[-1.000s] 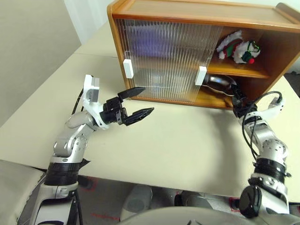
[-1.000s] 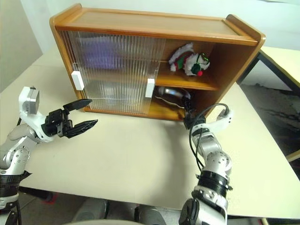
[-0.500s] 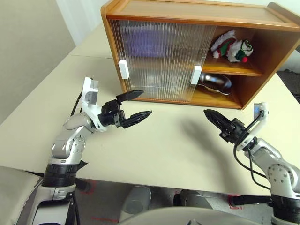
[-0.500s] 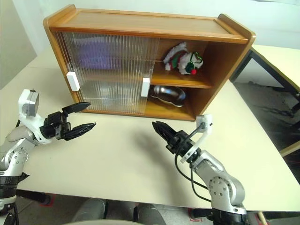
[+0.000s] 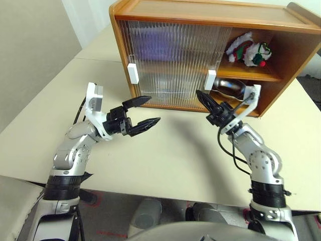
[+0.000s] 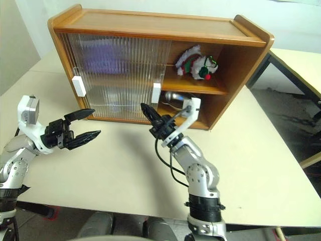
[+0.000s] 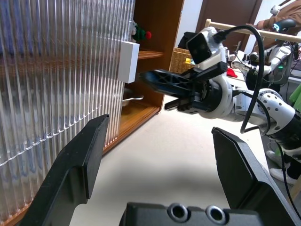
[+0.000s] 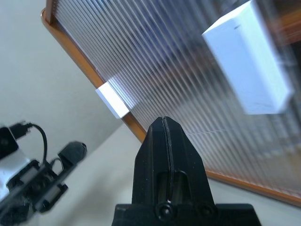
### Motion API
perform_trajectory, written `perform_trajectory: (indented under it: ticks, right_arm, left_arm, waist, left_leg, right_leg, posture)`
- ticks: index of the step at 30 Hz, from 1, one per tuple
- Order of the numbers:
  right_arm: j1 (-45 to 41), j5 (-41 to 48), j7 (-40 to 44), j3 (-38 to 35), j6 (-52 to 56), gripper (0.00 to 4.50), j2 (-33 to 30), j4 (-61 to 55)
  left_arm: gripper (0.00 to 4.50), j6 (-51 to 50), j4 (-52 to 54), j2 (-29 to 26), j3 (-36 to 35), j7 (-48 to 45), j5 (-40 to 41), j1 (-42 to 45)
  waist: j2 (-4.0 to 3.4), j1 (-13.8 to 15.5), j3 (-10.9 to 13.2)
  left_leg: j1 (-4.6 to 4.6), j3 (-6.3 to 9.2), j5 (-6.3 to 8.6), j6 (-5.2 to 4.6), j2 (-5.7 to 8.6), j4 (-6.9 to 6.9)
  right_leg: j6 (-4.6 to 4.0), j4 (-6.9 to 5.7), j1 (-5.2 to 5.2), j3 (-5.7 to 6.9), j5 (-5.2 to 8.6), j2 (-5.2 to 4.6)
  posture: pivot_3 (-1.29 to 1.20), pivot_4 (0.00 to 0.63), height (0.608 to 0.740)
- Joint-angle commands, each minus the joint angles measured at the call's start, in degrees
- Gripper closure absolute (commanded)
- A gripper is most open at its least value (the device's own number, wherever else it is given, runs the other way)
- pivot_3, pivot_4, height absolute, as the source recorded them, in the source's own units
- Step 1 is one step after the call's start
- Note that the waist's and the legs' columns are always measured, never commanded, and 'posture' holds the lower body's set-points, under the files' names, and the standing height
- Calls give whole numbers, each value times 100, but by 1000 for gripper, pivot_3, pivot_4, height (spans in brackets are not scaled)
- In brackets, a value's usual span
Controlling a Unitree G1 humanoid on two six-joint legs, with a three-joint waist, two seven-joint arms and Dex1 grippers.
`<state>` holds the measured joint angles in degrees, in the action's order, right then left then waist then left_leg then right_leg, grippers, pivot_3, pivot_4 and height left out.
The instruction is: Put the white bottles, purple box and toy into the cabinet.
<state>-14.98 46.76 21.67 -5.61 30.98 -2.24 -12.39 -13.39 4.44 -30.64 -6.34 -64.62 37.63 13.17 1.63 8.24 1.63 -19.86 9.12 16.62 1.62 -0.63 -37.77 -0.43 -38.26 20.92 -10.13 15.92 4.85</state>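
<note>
The wooden cabinet (image 5: pixel 200 10) stands at the back of the table, both ribbed sliding doors (image 5: pixel 170 60) drawn over its left part. In the open right section the toy (image 5: pixel 248 50) lies on the upper shelf. A purple blur behind the doors is the purple box (image 5: pixel 158 50). The white bottles are hidden. My right gripper (image 5: pixel 199 94) is shut and empty, its tip just below the right door's white handle (image 5: pixel 210 80). Open and empty, my left gripper (image 5: pixel 154 109) hovers in front of the left door, below its handle (image 5: pixel 132 73).
A shiny steel bowl (image 5: pixel 231 88) sits on the cabinet's lower shelf, behind my right wrist. The beige table (image 5: pixel 165 155) stretches in front of the cabinet. A second table (image 6: pixel 301 60) stands off to the right.
My right gripper pulled out of the cabinet's lower right section, shut, and swung left and up to the right door's handle. The left gripper stayed in place.
</note>
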Motion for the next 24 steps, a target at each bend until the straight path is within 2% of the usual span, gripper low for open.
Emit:
perform_trajectory:
  ticks: [1, 7, 12, 15, 24]
  right_arm:
    - [-219, -89, -279, -2, -67, 4463, 234, 237]
    - [-663, 16, -710, -329, -395, 4463, 711, 644]
    - [-708, -194, -846, -386, -610, 4463, 732, 760]
    - [-736, -303, -1007, -494, -809, 4463, 726, 827]
    - [-730, -320, -1322, -709, -1109, 4463, 747, 786]
  left_arm:
    - [0, 34, 13, -10, 15, 6, -95, -15]
    - [0, 19, 50, -31, 4, 17, -90, -8]
    - [0, 11, 73, -38, -5, 36, -87, -15]
    - [0, 18, 82, -30, -2, 56, -88, -24]
    - [0, 32, 14, 44, 74, 71, -116, 83]
  waist:
    - [0, 12, 0]
    - [0, 62, -1]
    - [1, 110, -2]
    - [1, 123, -2]
    - [0, 137, -2]
  left_leg:
    - [0, 0, 0, 0, 0, 1]
    - [-6, 2, 1, 2, -8, 3]
    - [-7, 1, 4, 6, -7, 5]
    - [-7, 2, 5, 8, -8, 5]
    - [-8, 3, 6, 9, -11, 3]
  right_leg:
    - [0, 0, 0, 1, 0, 0]
    - [-13, 0, 12, 1, 0, -1]
    - [-33, -1, 14, 6, 8, -1]
    - [-6, -1, 15, 7, -9, 0]
    - [-11, -1, 17, 9, -10, 0]
  posture:
    - [224, 44, 740]
    - [234, 39, 740]
    - [238, 38, 740]
    - [236, 37, 740]
    - [225, 37, 740]
